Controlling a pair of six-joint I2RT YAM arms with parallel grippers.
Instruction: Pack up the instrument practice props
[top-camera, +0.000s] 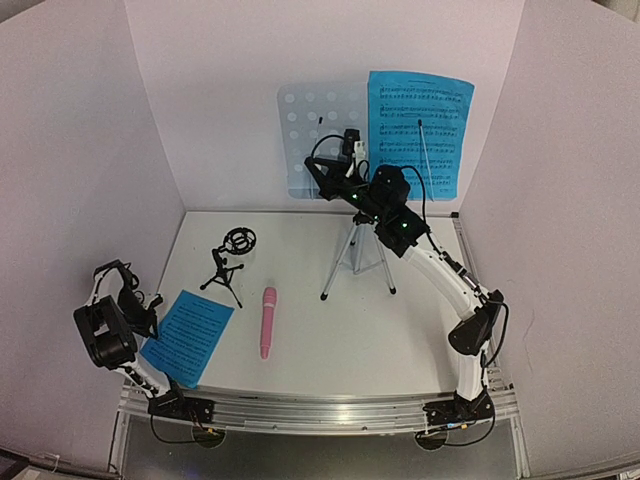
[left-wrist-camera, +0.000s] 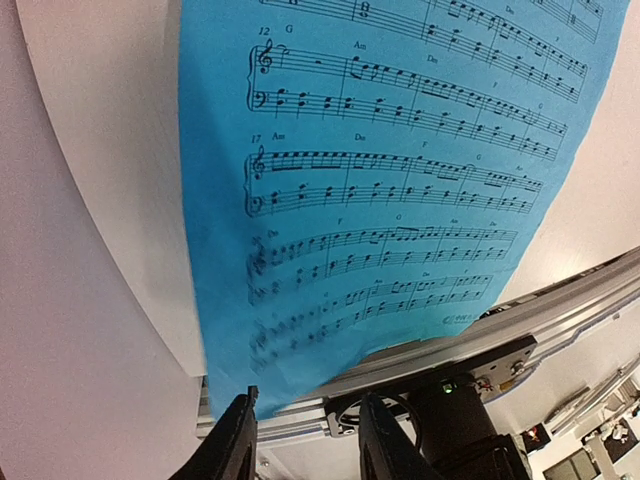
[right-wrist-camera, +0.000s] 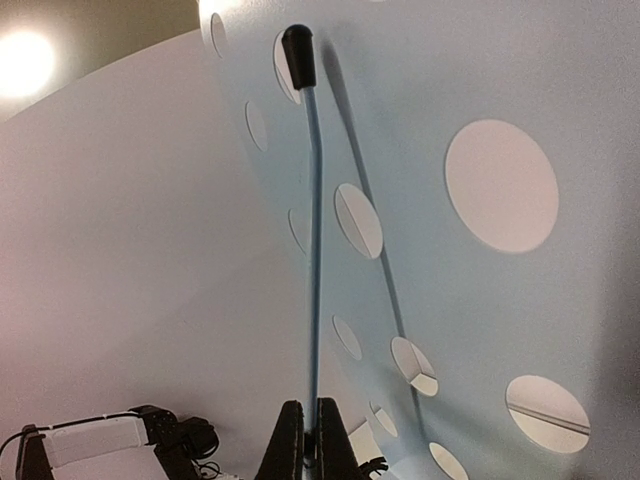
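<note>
- Bench (top-camera: 330, 350), front left: left claw (left-wrist-camera: 308, 405), fingers part-way apart with nothing between them, poised just off the near-left corner.
- Directly ahead of it: loose blue sheet-music page (top-camera: 188, 335), flat on the bench with its near corner at the front rail (top-camera: 320, 408). Its long axis runs away from the front edge, slanting rightward as it goes back. Judged the left arm's item, that arm being by far the nearer.
- Just right of that page, apart from it: pink stick microphone (top-camera: 268, 322), lying flat, long axis near-to-far.
- Behind page and microphone: small black tripod mic stand (top-camera: 230, 262), upright, ring mount on top and empty.
- Centre rear: silver tripod (top-camera: 358, 255) of the music stand, upright, with the right arm reaching in over it.
- At the stand: right claw (right-wrist-camera: 308, 440), closed on the thin page-holder wire (right-wrist-camera: 314, 250). The wire runs straight on from the claw to a black tip, close against the plate.
- Atop the tripod: pale-blue perforated plate (top-camera: 315, 140), left half bare.
- Farthest: second blue sheet-music page (top-camera: 420, 135), upright on the plate's right side, overhanging its right edge.
</note>
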